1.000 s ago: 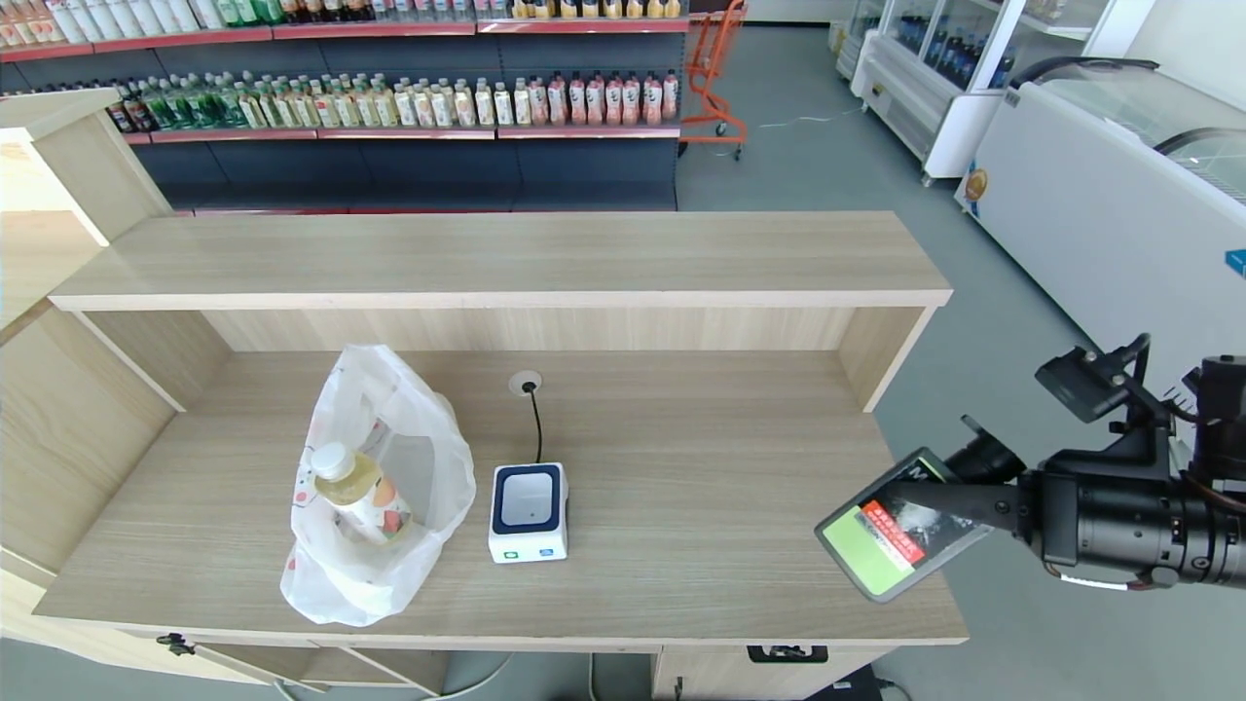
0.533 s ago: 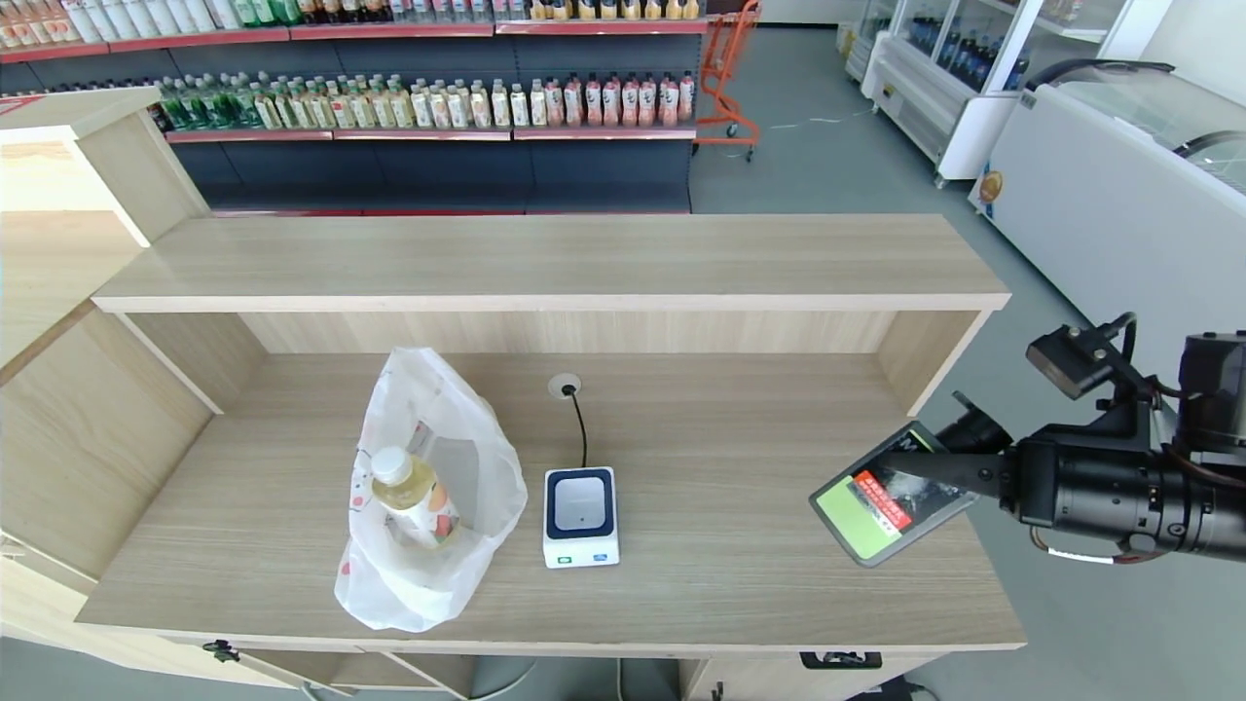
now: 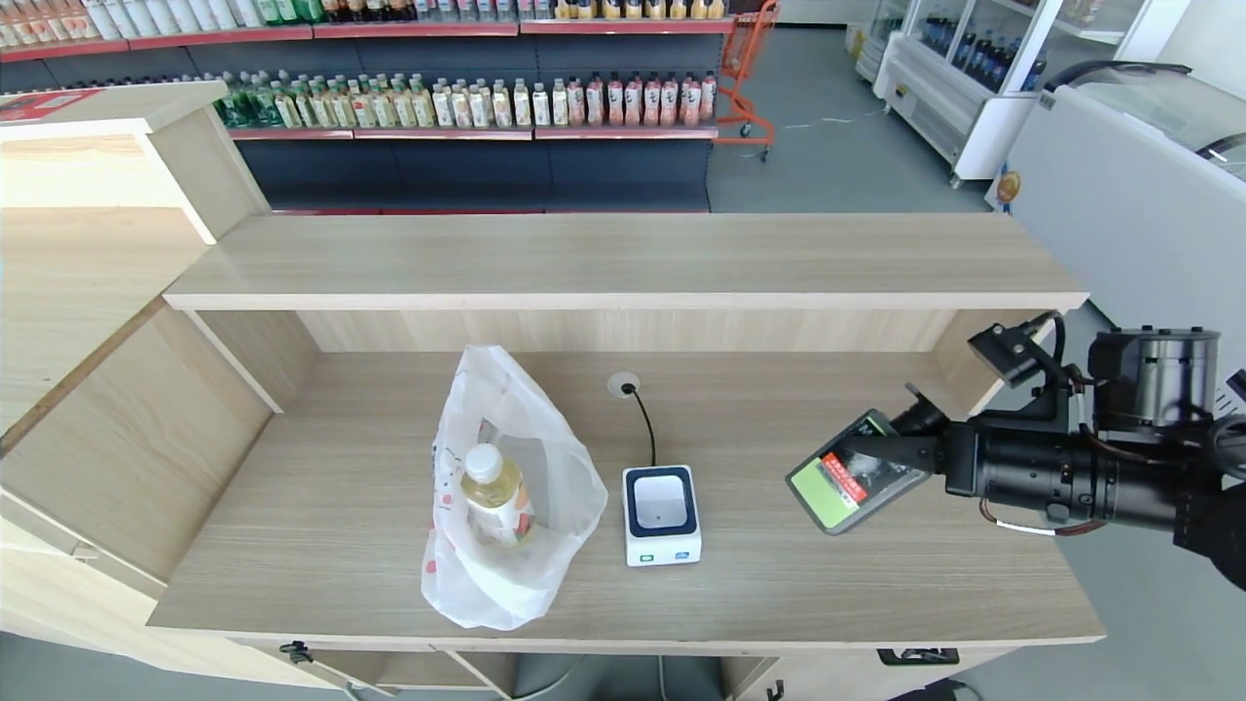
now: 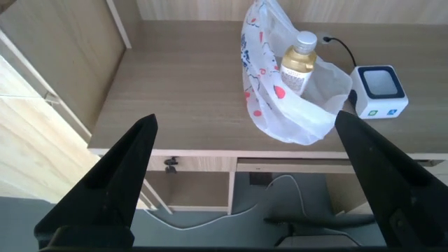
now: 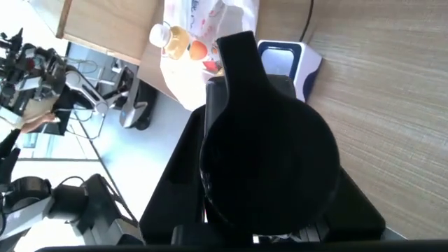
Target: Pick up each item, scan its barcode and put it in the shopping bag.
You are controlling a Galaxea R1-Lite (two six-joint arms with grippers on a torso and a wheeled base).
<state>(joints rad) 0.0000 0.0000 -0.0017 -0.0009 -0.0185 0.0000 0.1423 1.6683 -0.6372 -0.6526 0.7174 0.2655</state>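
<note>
Slippage is threatening at mid-right, where the right tool is clamping the flat packet above the worktop, apart from the scanner; a twisting packet could be hiding its barcode.

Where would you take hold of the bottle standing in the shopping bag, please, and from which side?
I'd grip the neck just under the white cap of the bottle, coming down from above through the open mouth of the shopping bag. The bottle stands roughly upright and the bag wraps its body, so only the top is bare. The open left pincer is free for it.
</note>
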